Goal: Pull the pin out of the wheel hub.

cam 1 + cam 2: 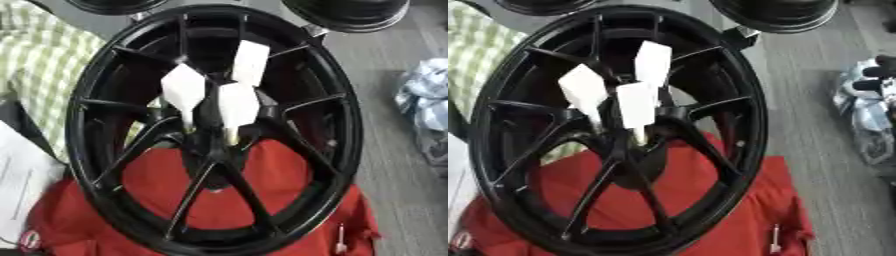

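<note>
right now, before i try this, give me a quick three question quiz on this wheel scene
1. How many white wedge-shaped pins stand in the black spoked metal wheel hub?
2. True or false: a robot hand is gripping one of the pins.
3. What lies under the wheel's lower half? A yellow cloth, B red cloth, C purple cloth.
Key: 1 three; 2 false; 3 B.

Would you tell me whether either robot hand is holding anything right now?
Nothing is visibly held: only the right hand shows, and the three white pins stand untouched in the wheel hub.
</note>
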Tool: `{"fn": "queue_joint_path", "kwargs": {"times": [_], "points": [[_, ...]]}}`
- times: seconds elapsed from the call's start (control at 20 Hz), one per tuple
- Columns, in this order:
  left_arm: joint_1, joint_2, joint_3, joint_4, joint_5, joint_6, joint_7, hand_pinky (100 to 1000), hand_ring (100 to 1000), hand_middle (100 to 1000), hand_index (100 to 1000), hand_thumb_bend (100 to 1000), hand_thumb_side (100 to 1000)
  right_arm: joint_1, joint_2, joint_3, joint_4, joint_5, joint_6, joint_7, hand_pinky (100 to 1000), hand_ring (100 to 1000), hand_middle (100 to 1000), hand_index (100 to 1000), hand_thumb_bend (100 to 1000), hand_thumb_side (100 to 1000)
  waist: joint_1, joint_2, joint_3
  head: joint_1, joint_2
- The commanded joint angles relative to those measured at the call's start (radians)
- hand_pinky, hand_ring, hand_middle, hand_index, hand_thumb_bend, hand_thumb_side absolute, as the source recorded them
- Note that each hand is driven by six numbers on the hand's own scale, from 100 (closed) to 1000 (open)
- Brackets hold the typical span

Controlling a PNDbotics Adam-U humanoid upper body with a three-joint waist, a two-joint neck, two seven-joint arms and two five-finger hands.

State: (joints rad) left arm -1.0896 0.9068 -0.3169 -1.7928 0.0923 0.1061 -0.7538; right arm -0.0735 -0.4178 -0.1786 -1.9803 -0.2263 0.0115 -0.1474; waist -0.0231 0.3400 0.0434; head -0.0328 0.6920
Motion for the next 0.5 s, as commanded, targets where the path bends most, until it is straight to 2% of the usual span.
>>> {"fn": "queue_joint_path", "kwargs": {"times": [0.05,0.2,0.5], "points": [[-0.021,0.023,-0.025,0.000,-0.028,-0.033,-0.045,758,789,781,862,100,340,-0.003,-0.025,-0.005,-0.020,0.006,0.000,0.002,937,653,643,756,100,526,0.003,-0.017,-0.003,-0.001,-0.019],[-0.032,0.006,-0.069,0.021,-0.065,-0.057,-0.091,769,801,791,870,102,371,-0.005,-0.026,-0.002,-0.020,0.007,-0.001,0.005,936,653,643,755,100,525,0.003,-0.016,-0.009,-0.001,-0.024],[-0.067,-0.044,-0.172,0.084,-0.157,-0.102,-0.151,776,808,792,866,168,425,-0.009,-0.025,0.003,-0.020,0.006,0.004,0.010,936,653,642,755,100,527,0.007,-0.013,-0.014,0.008,-0.027]]}}
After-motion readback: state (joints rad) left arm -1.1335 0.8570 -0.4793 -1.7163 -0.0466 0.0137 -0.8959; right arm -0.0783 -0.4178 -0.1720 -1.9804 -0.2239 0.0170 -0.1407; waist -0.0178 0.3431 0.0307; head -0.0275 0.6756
